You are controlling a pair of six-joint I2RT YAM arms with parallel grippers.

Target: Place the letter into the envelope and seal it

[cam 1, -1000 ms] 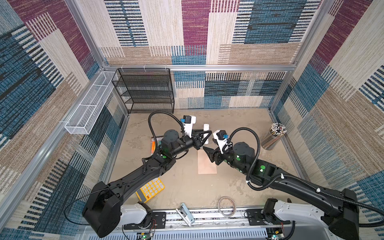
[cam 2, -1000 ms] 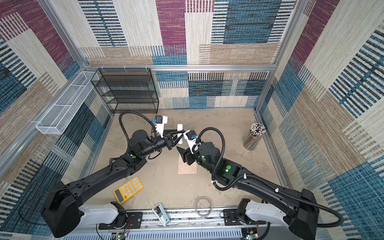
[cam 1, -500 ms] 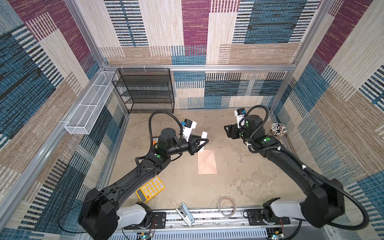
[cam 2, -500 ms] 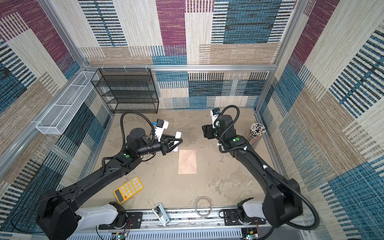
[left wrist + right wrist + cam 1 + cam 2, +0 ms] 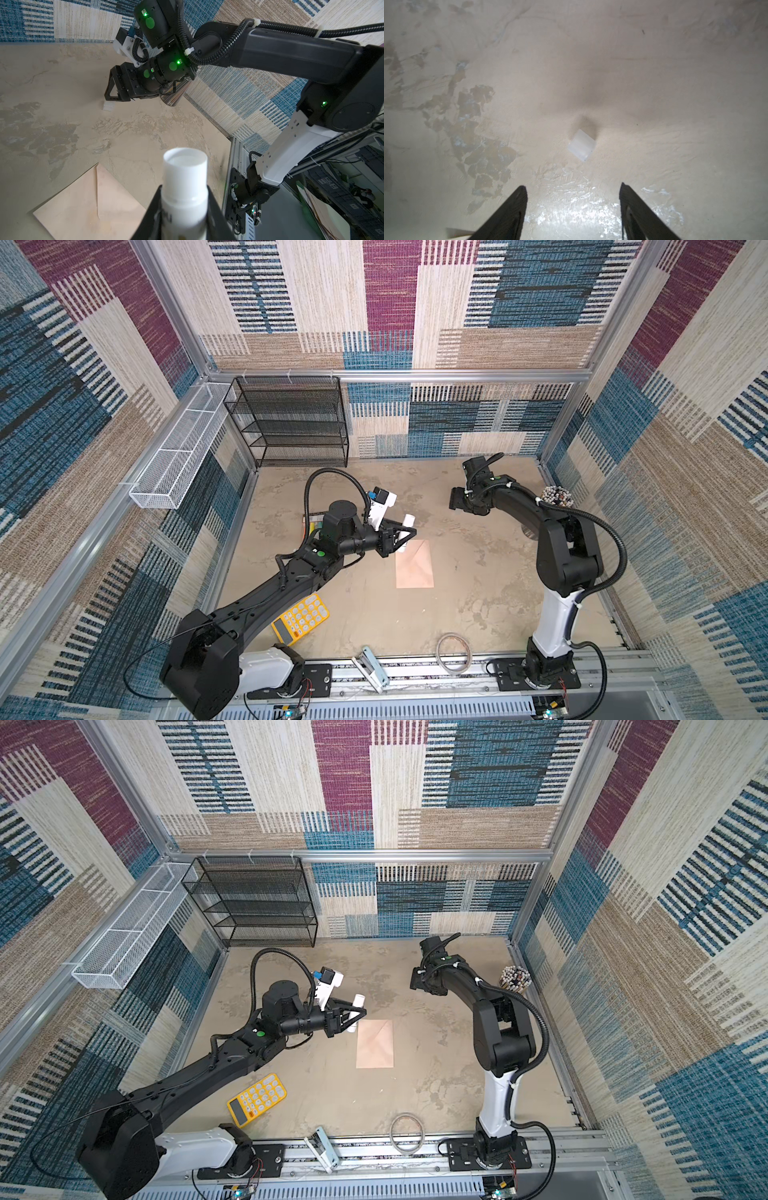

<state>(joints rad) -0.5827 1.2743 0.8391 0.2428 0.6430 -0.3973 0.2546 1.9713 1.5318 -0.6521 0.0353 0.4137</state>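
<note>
The pale pink envelope point(image 5: 414, 563) point(image 5: 375, 1044) lies flat mid-table, seam side up, also in the left wrist view point(image 5: 89, 199). The letter is hidden from every view. My left gripper point(image 5: 405, 536) point(image 5: 184, 187) hovers at the envelope's far left corner, shut on a white uncapped glue stick point(image 5: 185, 172) point(image 5: 358, 1002). My right gripper point(image 5: 454, 498) point(image 5: 573, 187) is open at the back right, low over the table. A small translucent cap point(image 5: 581, 144) point(image 5: 108, 106) lies on the table just ahead of its fingertips.
A yellow calculator point(image 5: 300, 618) lies front left under the left arm. A black mesh rack point(image 5: 291, 423) and white wire basket point(image 5: 174, 456) stand back left. A cup of pencils point(image 5: 557, 497) is at the right wall. A wire ring point(image 5: 454, 653) lies front.
The right arm pulled away from the left gripper and the envelope to the back right and opened wider. The left gripper came down and slightly toward the front with the glue stick.
</note>
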